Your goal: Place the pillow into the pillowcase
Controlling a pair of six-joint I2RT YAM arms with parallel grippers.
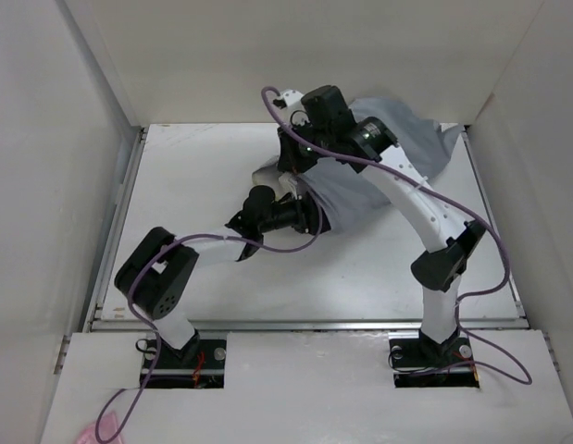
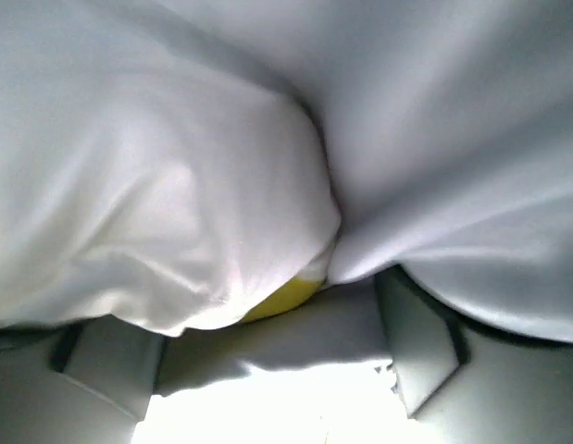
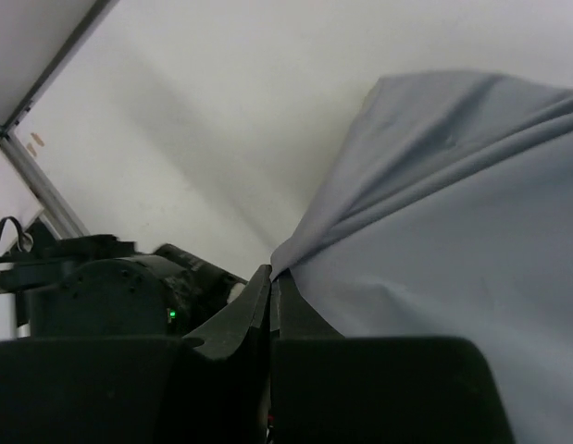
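Observation:
The grey pillowcase (image 1: 397, 153) lies bunched at the back right of the table. My right gripper (image 1: 293, 157) is shut on its left edge and holds it lifted; the right wrist view shows the closed jaws pinching the grey cloth (image 3: 425, 231) at the fold (image 3: 272, 275). My left gripper (image 1: 312, 220) reaches under the lifted cloth. In the left wrist view its fingers (image 2: 420, 342) stand wide apart, open, just short of the white pillow (image 2: 166, 194) with its yellow edge strip (image 2: 281, 298). Grey cloth (image 2: 453, 139) drapes over the pillow's right side. A white pillow corner (image 1: 266, 172) shows left of the case.
White enclosure walls (image 1: 82, 139) stand close on the left, back and right. The white table surface (image 1: 360, 277) stretches in front of the pillowcase. Purple cables (image 1: 425, 190) run along both arms.

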